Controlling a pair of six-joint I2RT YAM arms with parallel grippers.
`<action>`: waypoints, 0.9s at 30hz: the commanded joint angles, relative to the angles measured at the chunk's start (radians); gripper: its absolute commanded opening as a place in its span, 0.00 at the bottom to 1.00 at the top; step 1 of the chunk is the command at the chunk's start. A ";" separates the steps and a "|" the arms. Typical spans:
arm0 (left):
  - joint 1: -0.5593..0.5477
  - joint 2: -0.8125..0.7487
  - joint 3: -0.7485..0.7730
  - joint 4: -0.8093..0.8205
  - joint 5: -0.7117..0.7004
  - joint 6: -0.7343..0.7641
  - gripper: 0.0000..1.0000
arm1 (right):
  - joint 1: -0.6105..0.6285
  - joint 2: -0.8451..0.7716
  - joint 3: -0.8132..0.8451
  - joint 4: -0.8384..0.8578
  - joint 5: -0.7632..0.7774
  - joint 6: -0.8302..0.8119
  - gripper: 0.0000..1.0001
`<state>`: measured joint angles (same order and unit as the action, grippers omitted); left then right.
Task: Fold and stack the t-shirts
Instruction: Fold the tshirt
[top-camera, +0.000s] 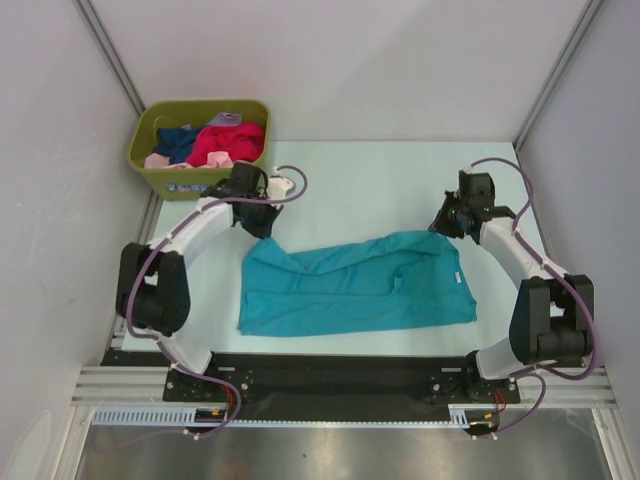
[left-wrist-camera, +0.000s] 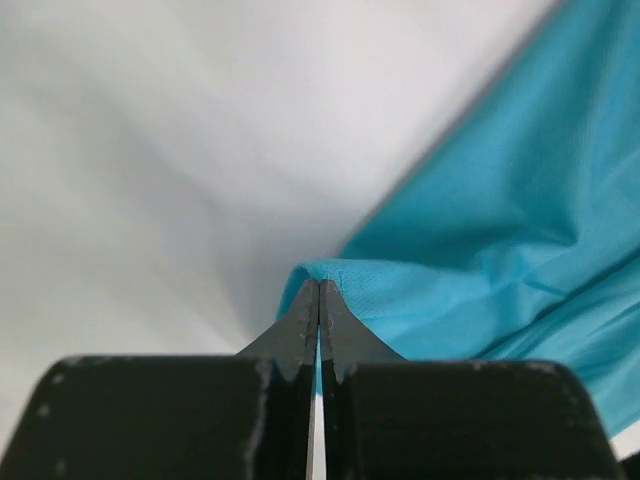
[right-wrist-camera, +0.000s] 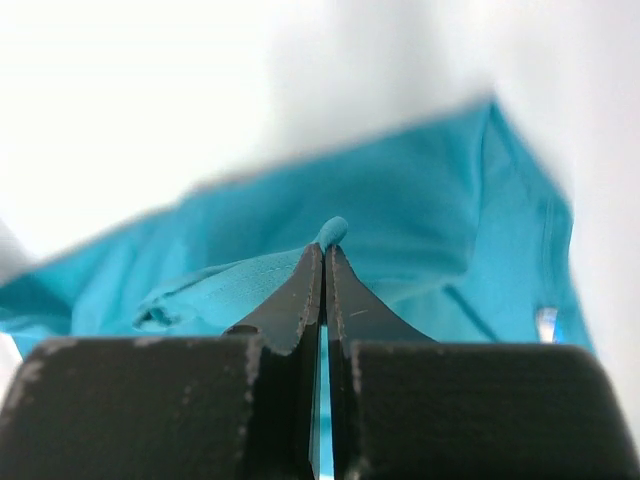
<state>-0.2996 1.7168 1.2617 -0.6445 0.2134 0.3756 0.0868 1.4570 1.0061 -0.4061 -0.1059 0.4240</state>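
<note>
The blue shirt (top-camera: 355, 285) lies on the table (top-camera: 380, 170), in the middle, between the two arms. It is spread out wide and has some wrinkles. The other shirts (top-camera: 215, 145), red, dark blue and pink, sit in a heap in the green bin (top-camera: 140, 160) at the far left corner of the table.

The left gripper (left-wrist-camera: 319, 285) is closed tight on the far left corner of the blue shirt. A thin edge of cloth peeks out over its tips. The right gripper (right-wrist-camera: 324, 250) is closed tight on the far right corner, and a small bump of cloth shows above its tips.

I think the shirt is very light and very soft. It is floppy, so it will sag in the middle when only the two corners go up. It cannot break, so a hard pinch is fine. The cloth is thin and smooth, so a tiny pinch may slip out.

The corners and edges are the best places to hold. Both arms should move together, at the same speed, and keep the far edge pulled straight. Then the cloth should fold over flat and not bunch up.
</note>
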 joint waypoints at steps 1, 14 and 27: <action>0.068 -0.137 0.047 0.051 -0.026 -0.037 0.00 | -0.019 0.046 0.126 0.040 -0.008 -0.040 0.00; 0.126 -0.381 -0.218 0.055 0.050 0.000 0.00 | -0.030 -0.249 -0.104 -0.148 0.055 -0.030 0.00; 0.129 -0.444 -0.366 0.043 0.047 0.031 0.00 | -0.033 -0.402 -0.307 -0.218 0.048 0.099 0.00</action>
<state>-0.1722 1.3083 0.9062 -0.6151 0.2497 0.3855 0.0608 1.0904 0.6937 -0.6090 -0.0753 0.4934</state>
